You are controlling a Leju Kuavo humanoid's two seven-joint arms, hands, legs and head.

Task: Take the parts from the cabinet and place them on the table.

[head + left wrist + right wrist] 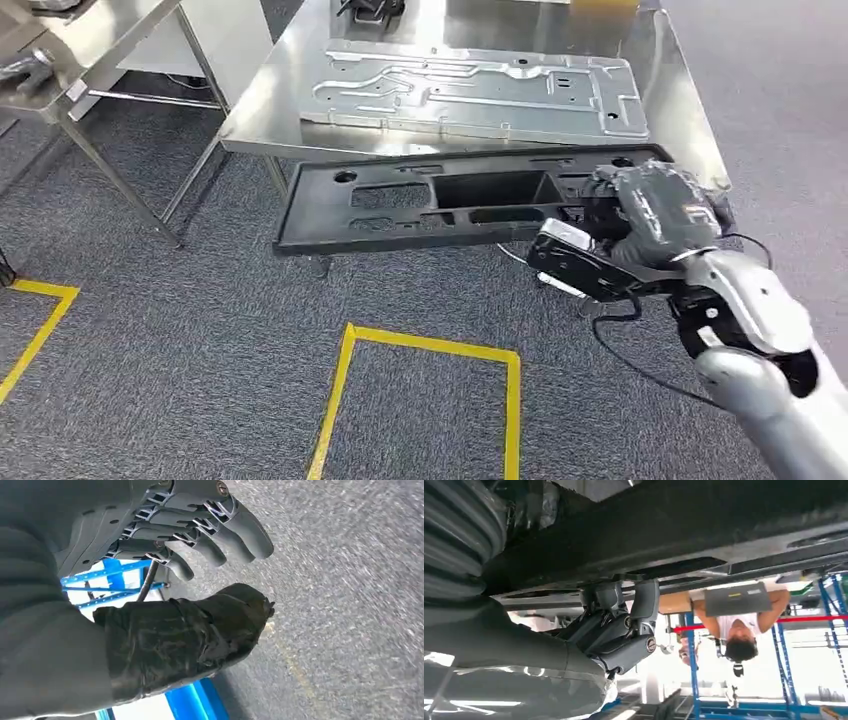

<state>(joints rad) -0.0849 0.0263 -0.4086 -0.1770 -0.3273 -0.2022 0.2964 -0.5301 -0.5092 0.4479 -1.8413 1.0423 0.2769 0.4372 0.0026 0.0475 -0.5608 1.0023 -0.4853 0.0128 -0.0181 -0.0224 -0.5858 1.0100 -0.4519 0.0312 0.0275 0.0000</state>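
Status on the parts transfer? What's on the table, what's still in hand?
Done: one stamped silver metal panel already lies flat on the steel table. In hand: the right hand grips one end of a long black plastic part, held level just short of the table's near edge, not yet set down. The left hand holds nothing, fingers apart. Left: set the black part on the table; the cabinet isn't visible, so remaining parts are unknown.

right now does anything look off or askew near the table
Yes: the black plastic panel hangs past the steel table's front edge, held at one end by the right robot hand, tilted rather than lying flat.
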